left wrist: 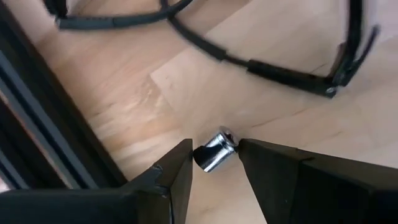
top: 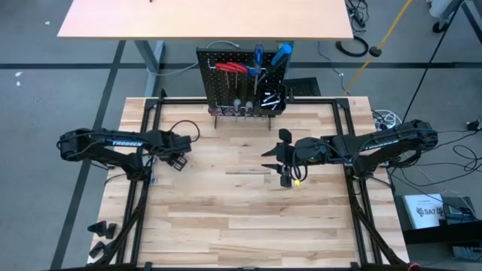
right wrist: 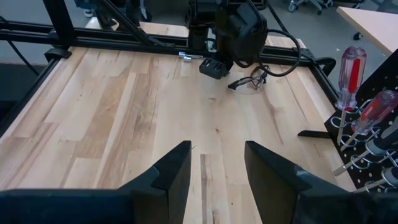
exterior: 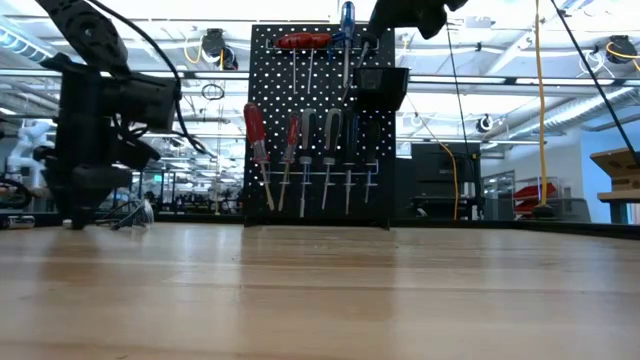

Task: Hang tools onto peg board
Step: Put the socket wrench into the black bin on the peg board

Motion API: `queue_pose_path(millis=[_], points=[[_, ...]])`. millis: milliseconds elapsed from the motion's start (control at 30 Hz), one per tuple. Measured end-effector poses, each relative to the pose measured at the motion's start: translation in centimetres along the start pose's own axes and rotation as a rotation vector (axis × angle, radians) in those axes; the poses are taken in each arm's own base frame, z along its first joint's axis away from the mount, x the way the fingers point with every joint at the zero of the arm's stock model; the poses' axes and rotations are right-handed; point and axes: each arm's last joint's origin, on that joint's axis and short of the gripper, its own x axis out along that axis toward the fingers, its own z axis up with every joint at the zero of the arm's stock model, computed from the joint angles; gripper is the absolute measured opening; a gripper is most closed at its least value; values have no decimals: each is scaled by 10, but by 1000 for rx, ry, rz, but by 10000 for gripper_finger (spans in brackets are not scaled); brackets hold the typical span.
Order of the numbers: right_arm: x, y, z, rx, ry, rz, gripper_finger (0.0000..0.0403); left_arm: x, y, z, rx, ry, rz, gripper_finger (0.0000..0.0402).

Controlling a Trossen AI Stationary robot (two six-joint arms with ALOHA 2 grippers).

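Picking up is the step in hand: the left end effector (left wrist: 214,163), fingers apart, straddles a small silver metal piece (left wrist: 214,150) on the tabletop (top: 226,218) at 9 o'clock, beside the black-framed glasses (left wrist: 292,68); next, close, lift and carry to the peg board (top: 230,90) at 12 o'clock, while the right end effector (right wrist: 214,165) waits open.

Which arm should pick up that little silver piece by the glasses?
Left. The left hand already brackets the silver piece beside the glasses; the right hand hangs open mid-table, empty.

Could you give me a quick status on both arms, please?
Left gripper low at table's left edge, jaws open around a small silver piece. Right gripper open, empty, mid-table. Glasses lying beside the left gripper.
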Motion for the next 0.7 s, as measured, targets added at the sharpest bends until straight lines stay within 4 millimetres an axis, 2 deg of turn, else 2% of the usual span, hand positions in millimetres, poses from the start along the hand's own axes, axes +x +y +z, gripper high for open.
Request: queue_pose_path(millis=[333,600,700], points=[[0,0,0,0,0,0,144,0,-2,1,15,8,-34,142],[0,0,0,0,0,0,144,-1,-3,1,13,10,-58,61],[0,0,0,0,0,0,144,-1,-3,2,12,10,-59,54]])
